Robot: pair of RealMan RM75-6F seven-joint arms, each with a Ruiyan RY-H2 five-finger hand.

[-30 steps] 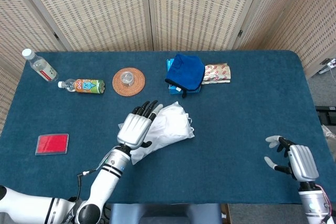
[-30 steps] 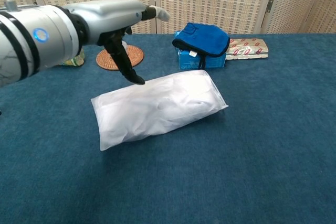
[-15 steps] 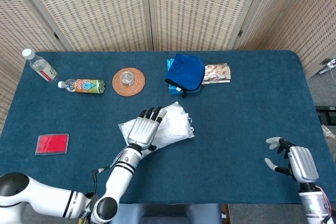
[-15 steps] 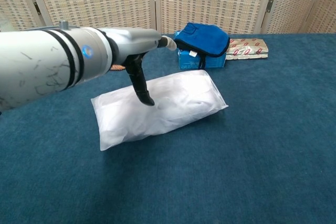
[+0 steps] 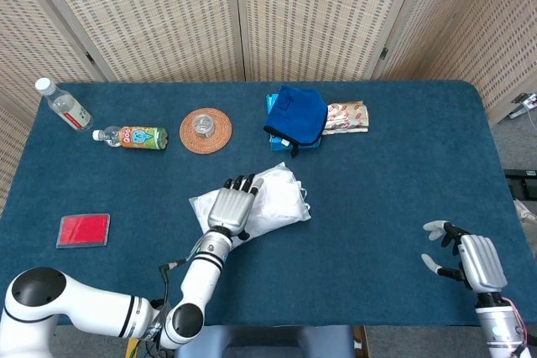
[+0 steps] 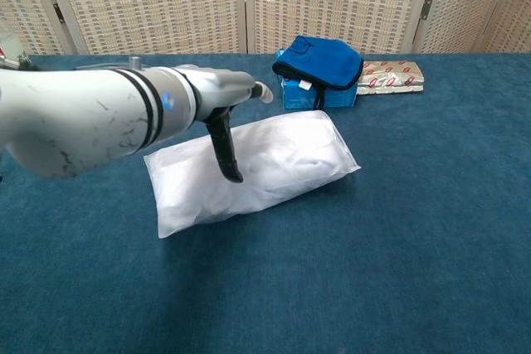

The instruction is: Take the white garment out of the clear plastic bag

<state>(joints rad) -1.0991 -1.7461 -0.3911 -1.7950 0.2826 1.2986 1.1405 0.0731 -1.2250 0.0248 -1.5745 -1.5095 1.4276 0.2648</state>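
The clear plastic bag [image 5: 273, 199] with the white garment inside lies sealed in the middle of the blue table [image 5: 377, 182]. In the chest view the bag [image 6: 282, 159] is a plump white packet lying slantwise. My left hand [image 5: 230, 208] lies over the bag's left half with its fingers stretched out. From the chest its dark fingers [image 6: 225, 151] point down and touch the top of the bag without gripping it. My right hand [image 5: 470, 259] hovers near the table's front right edge, fingers apart and empty. The chest view does not show it.
A blue cloth [image 5: 298, 113] lies on a blue box at the back, with a snack packet [image 5: 346, 117] beside it. A round coaster [image 5: 205, 130], a lying drink bottle [image 5: 132, 137] and a water bottle [image 5: 64, 105] are back left. A red card [image 5: 84, 230] lies front left.
My left hand has come down from above the bag's back left edge, so its fingers now touch the bag. The right hand has barely moved.
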